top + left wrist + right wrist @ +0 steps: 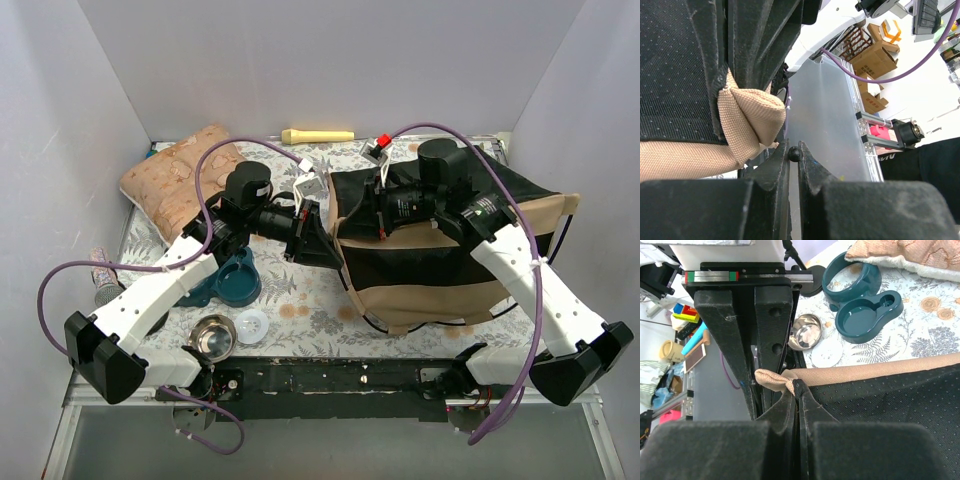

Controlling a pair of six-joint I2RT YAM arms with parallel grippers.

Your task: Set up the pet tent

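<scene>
I've got the pet tent opened out and held up over the right half of the floral mat, with its tan shell and black mesh spread out and my right arm stretched across the top of it. The right gripper is clamped, fingers pressed together on the tan hem right where it meets the dotted black fabric. Over at the tent's left corner, the left gripper has its fingers almost touching, pinching a small rounded black tip, and a fold of tan cloth bulges just above. Now the clutter. A teal feeder sits just beside the left forearm, close to that corner. A steel bowl and a white lid lie side by side near the front edge. The patterned cushion fills the back-left corner, well apart from the tent. A yellow cylinder rests against the back wall, and a small red-and-black piece is part of my right gripper's mount, above the tent. A purple cable loops over near the cushion.
</scene>
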